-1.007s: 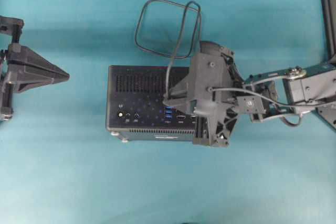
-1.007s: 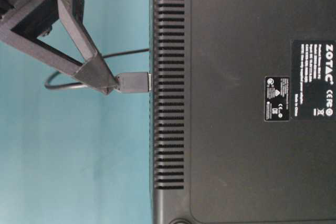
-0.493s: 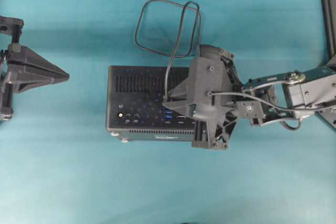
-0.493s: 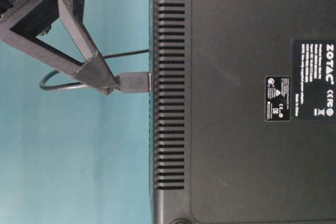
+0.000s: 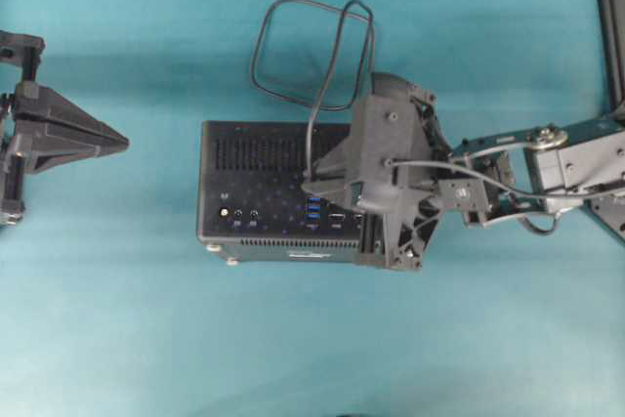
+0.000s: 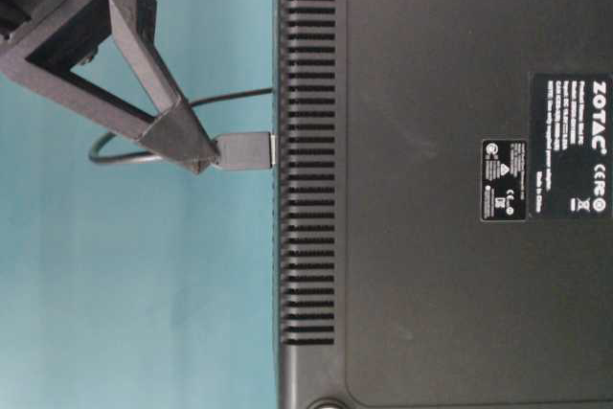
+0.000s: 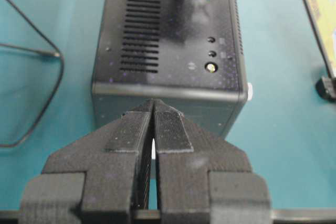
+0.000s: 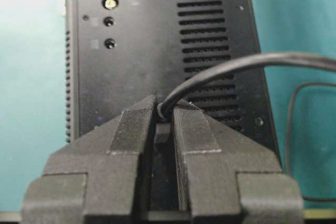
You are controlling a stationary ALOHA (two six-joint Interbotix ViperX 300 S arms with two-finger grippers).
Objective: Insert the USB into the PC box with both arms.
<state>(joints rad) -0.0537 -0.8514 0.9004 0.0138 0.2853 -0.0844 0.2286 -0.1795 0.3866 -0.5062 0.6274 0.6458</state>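
The PC box (image 5: 278, 192) lies on the teal table, port face up, with blue ports (image 5: 312, 207). My right gripper (image 5: 308, 186) reaches over the box from the right and is shut on the USB plug (image 6: 244, 150). The plug's metal tip meets the box's port face; I cannot tell how deep it sits. In the right wrist view the cable leaves between the fingertips (image 8: 184, 116). The rest of the USB cable (image 5: 312, 46) loops on the table behind the box. My left gripper (image 5: 125, 144) is shut and empty, left of the box and apart from it, pointing at its end wall (image 7: 168, 106).
A black frame (image 5: 610, 17) runs along the far right edge. A yellow-faced object (image 7: 320, 9) and a small black foot (image 7: 326, 86) show at the right of the left wrist view. The table surface is teal cloth (image 5: 293, 339).
The right gripper and wrist shifted slightly while keeping the plug at the box face. The cable loop behind it swung a little. The left arm has not moved.
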